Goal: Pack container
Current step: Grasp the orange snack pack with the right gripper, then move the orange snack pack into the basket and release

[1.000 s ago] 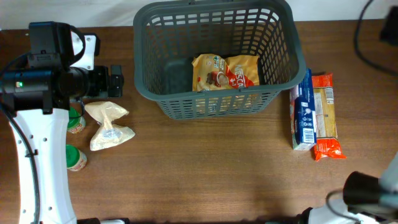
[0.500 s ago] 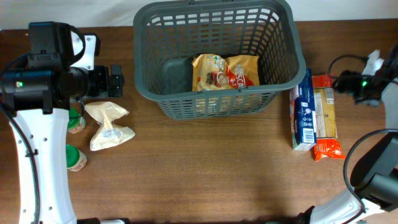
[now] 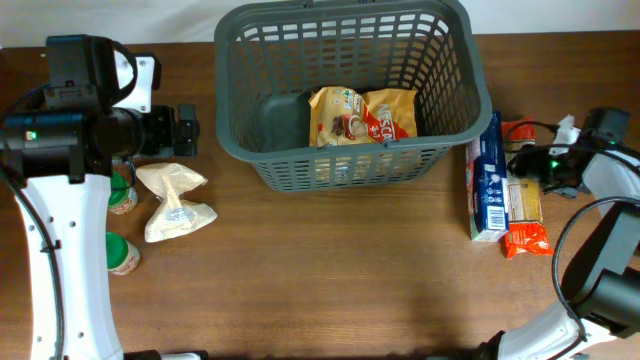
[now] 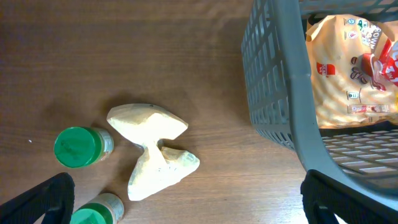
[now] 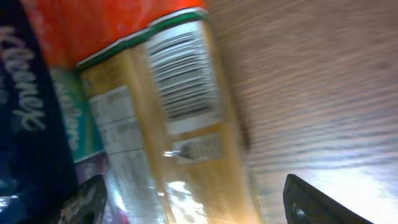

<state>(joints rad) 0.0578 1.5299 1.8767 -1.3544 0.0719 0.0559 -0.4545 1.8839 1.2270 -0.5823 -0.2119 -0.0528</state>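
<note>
Right gripper [image 5: 198, 200] hovers low over the orange packet [image 5: 171, 118], jaws released wide. Left gripper [image 4: 186, 202] hangs above a pale bag [image 4: 152, 158], jaws spread too. The slotted grey container [image 3: 340, 153] sits at the counter's [image 3: 330, 280] far edge, holding a yellow snack bag [image 3: 362, 115].

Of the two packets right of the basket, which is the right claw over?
The orange-ended packet, farther from the basket, centred under the right claw; the blue pack lies beside it.

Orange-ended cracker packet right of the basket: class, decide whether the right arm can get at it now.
Probably yes: the right pincer is over the packet with jaws open; nothing lies on it, though the blue box sits alongside.
</note>
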